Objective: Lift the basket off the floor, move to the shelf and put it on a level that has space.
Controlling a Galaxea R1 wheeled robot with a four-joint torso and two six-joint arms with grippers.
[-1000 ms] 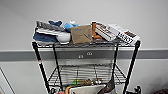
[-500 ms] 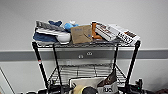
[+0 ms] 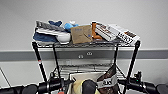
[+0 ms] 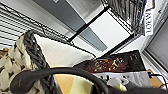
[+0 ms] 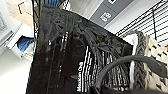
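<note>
The basket, cream woven with a white lining and dark handles, hangs between my two arms low in the head view, in front of the shelf. My left gripper holds its left end and my right gripper its right end. The basket's rim sits about level with the grey wire level under the top tier. Inside the basket are a dark bag and a yellow item. The woven wall and a dark handle loop show close in the left wrist view; the bag and the basket's wall show in the right wrist view.
The top tier is crowded with boxes, a brown packet and blue cloth. A white wall with a grey band stands right behind the rack. Black posts frame the second tier's opening.
Both arms and the basket have risen into the bottom of the head view, up to the second tier's height. Over the last half second they have risen further.
</note>
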